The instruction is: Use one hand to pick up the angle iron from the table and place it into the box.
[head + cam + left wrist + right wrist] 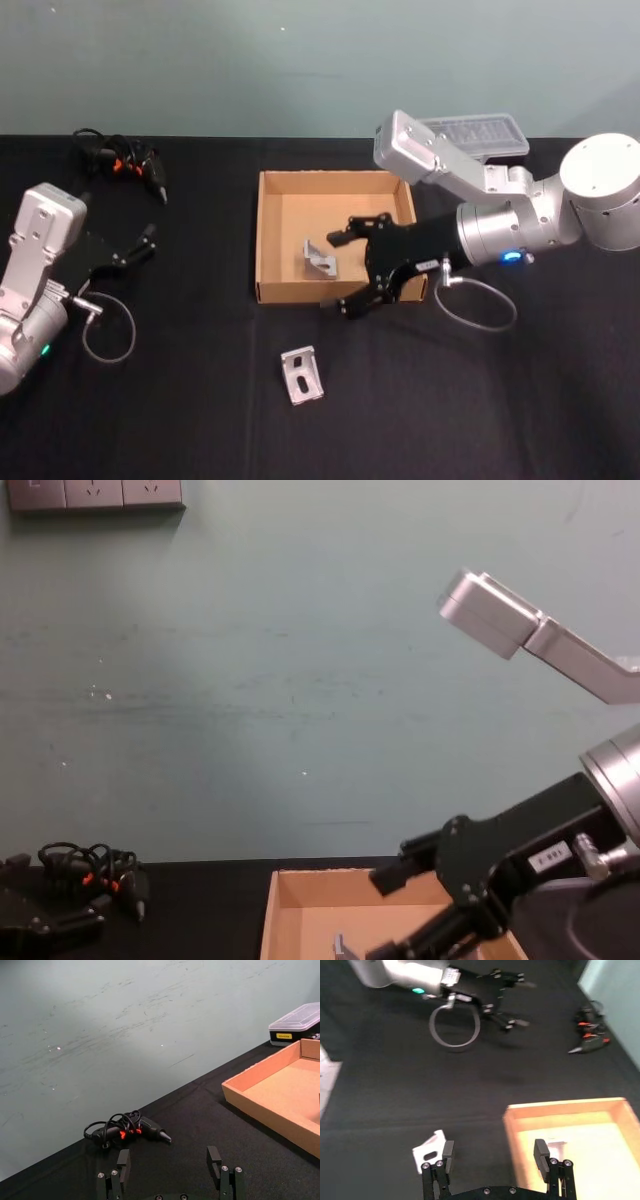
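Note:
The tan cardboard box [300, 292] sits mid-table. One grey angle iron [321, 260] lies inside it, near the front wall. A second angle iron [302, 374] rests on the black table [180, 420] in front of the box. My right gripper [345, 272] hovers open and empty over the box's front right part, just right of the boxed piece. In the right wrist view its fingers [447, 1152] straddle the box's wall [560, 1107], with the table piece [431, 1147] on one side and the boxed piece [557, 1146] on the other. My left gripper [140, 245] is parked open at the far left.
A black tool with a coiled cable [125, 162] lies at the back left. A clear-lidded plastic case [480, 132] stands behind the box at the back right, partly behind my right arm. Cable loops hang from both wrists [480, 305].

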